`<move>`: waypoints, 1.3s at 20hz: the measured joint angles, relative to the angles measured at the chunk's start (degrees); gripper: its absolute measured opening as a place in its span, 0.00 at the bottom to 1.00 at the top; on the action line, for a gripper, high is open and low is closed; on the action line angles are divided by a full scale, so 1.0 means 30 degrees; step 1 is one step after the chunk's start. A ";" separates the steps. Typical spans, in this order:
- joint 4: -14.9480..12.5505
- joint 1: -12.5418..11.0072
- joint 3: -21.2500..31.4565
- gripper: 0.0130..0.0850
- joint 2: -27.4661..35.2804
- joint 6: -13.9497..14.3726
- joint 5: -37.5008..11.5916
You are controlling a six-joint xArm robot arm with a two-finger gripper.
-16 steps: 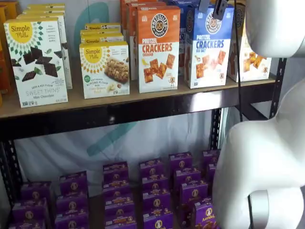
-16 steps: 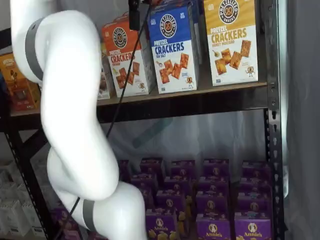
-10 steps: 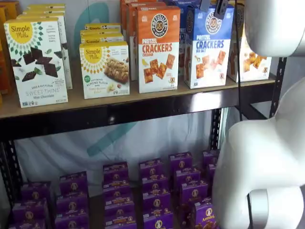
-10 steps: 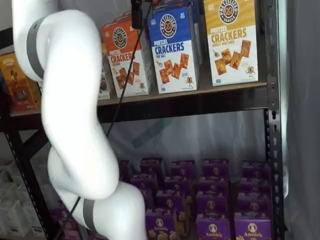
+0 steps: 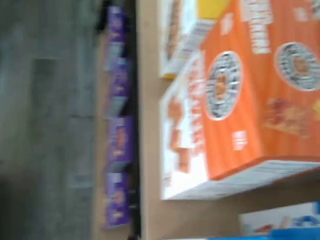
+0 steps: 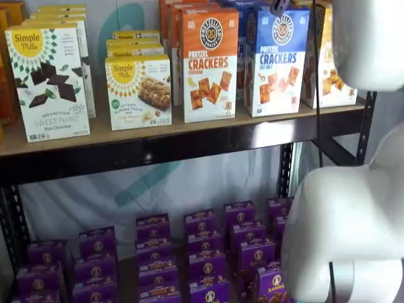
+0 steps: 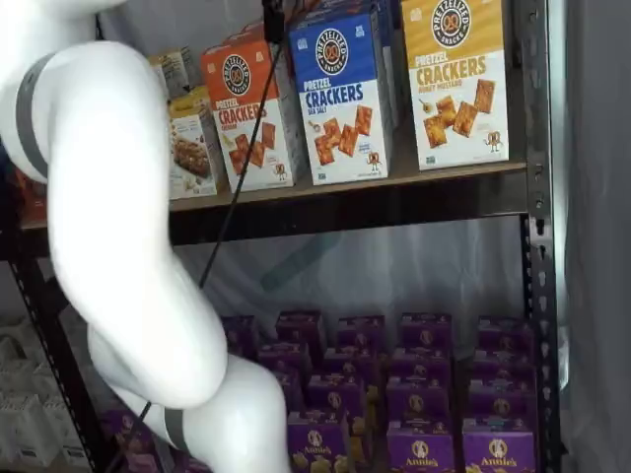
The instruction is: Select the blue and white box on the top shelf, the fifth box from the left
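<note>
A robot arm [image 7: 128,256] of glossy white, rounded segments, thick and smooth like moulded plastic. Grey bands [image 7: 30,113] ring its joints. A thin black cable [image 7: 232,202] trails alongside it. A small dark claw [image 7: 272,20] tip shows in both shelf views.

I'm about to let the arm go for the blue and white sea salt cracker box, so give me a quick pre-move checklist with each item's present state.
1. Target in view: ok, the blue and white box shows in both shelf views.
2. Target upright on the top shelf: ok.
3. Separated from the orange Cheddar box: ok, a gap shows.
4. Gripper over the target: cannot tell; only a dark tip shows at the view's upper edge.
5. Jaws open: cannot tell from the pictures.
6. Nothing held: cannot tell.
</note>
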 joint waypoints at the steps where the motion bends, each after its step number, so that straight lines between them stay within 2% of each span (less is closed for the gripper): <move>1: 0.0012 0.0113 0.0426 1.00 -0.0263 -0.0011 -0.0974; 3: -0.0219 0.0293 0.0468 1.00 -0.0194 -0.0032 -0.1712; 5: -0.0602 0.0416 0.0027 1.00 0.0242 -0.0097 -0.1742; 15: -0.2336 0.0681 -0.2229 1.00 0.2635 -0.0642 -0.1156; 26: -0.3715 0.1210 -0.3165 1.00 0.4176 -0.0764 -0.0528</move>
